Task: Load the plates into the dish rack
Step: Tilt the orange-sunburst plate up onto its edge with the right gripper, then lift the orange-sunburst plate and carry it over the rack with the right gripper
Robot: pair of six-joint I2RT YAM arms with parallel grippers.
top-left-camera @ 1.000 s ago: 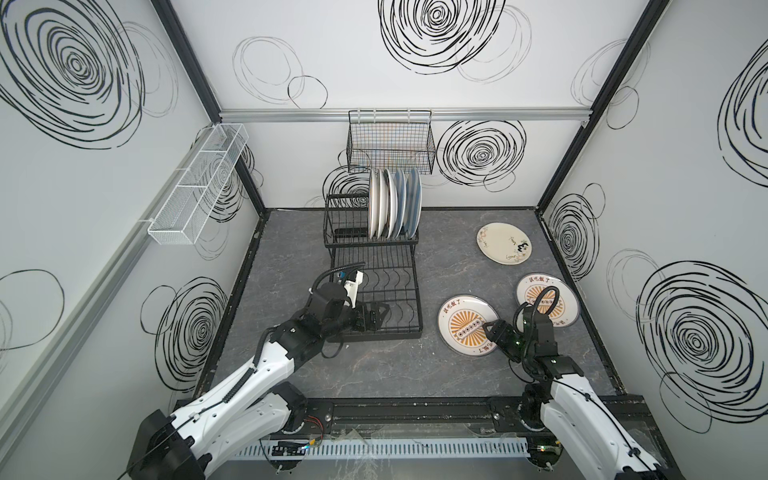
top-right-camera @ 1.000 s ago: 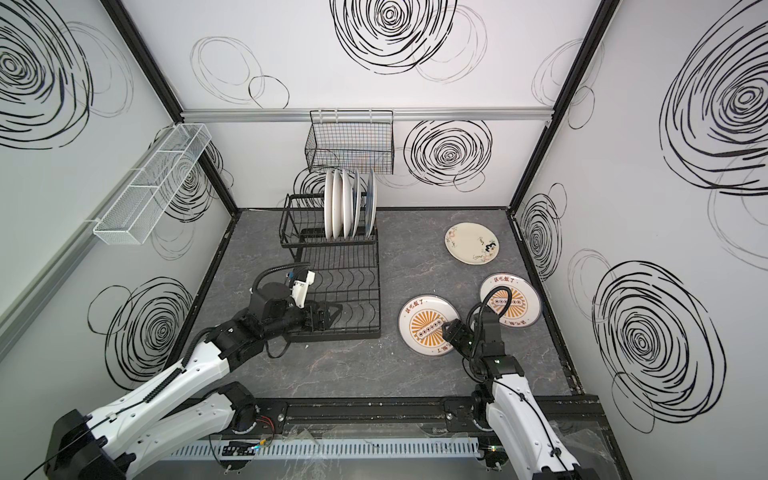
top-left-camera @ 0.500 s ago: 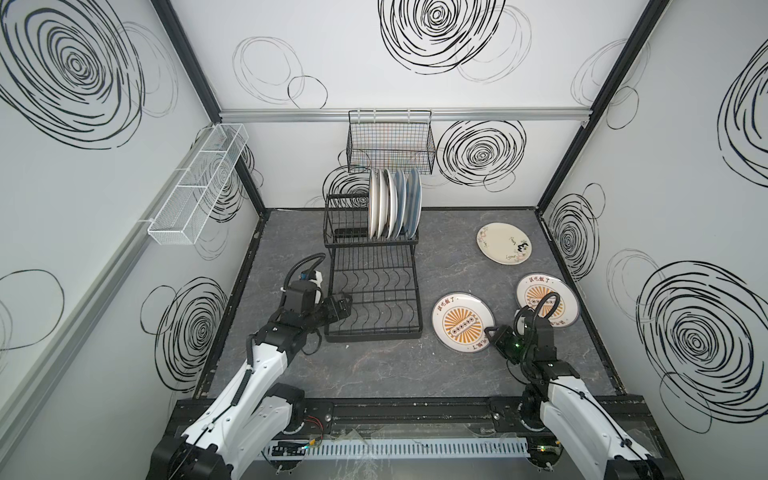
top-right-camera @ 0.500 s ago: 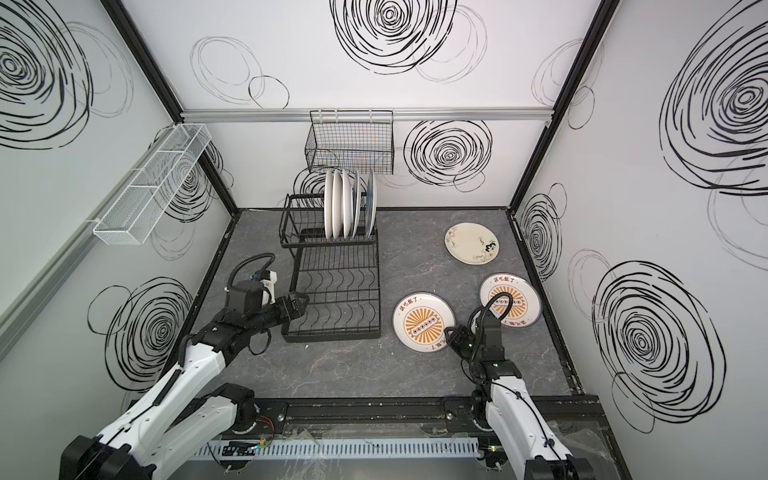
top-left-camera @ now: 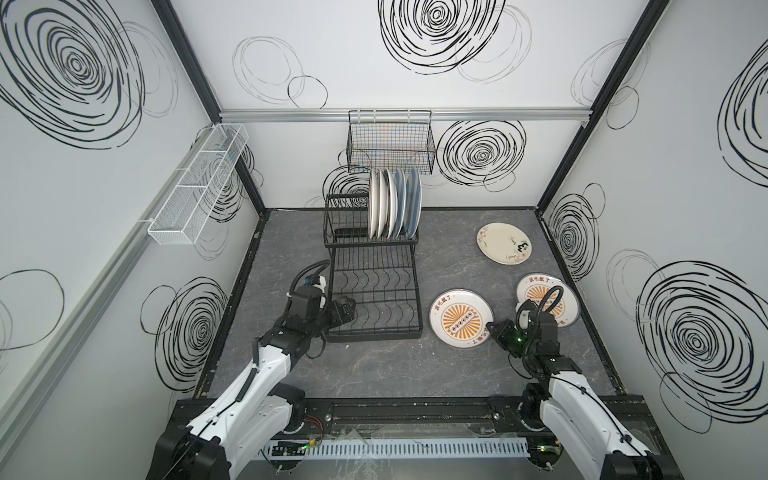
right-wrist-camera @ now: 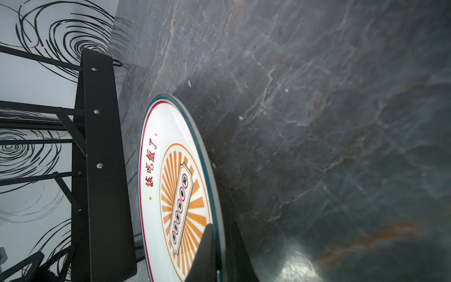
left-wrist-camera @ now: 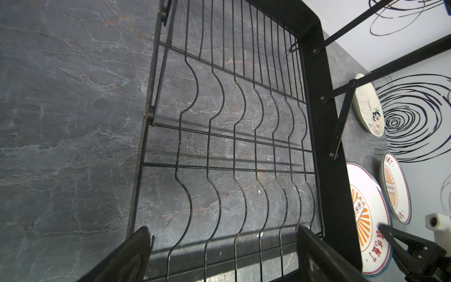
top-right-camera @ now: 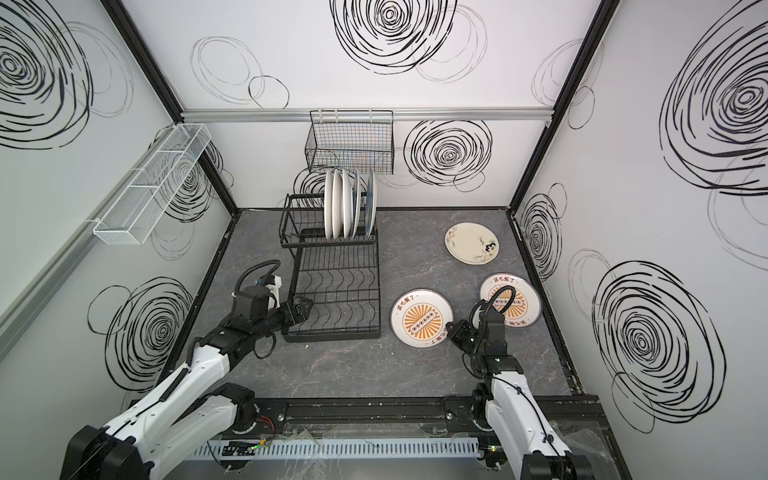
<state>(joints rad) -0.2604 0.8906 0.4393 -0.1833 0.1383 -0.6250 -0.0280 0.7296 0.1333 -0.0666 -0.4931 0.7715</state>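
Observation:
The black wire dish rack (top-left-camera: 374, 333) stands mid-table, and several plates (top-left-camera: 392, 203) stand upright in its upper shelf. The wavy lower tray (left-wrist-camera: 234, 136) holds nothing. An orange sunburst plate (top-left-camera: 453, 318) (top-right-camera: 419, 318) lies right of the rack. My right gripper (top-left-camera: 491, 328) (right-wrist-camera: 220, 234) is shut on its near rim. A second sunburst plate (top-left-camera: 546, 291) and a cream floral plate (top-left-camera: 503, 243) lie flat further right. My left gripper (top-left-camera: 348, 311) (left-wrist-camera: 223, 232) hangs open over the tray's front left corner, holding nothing.
A black grid basket (top-left-camera: 390, 145) hangs on the back wall above the rack. A long white mesh basket (top-left-camera: 199, 183) is fixed to the left wall. White walls close in the dark marble tabletop (top-left-camera: 374, 365) on three sides.
My right gripper's jaws have closed on the near sunburst plate's rim. My left gripper shifted leftward along the rack's front to its front left corner.

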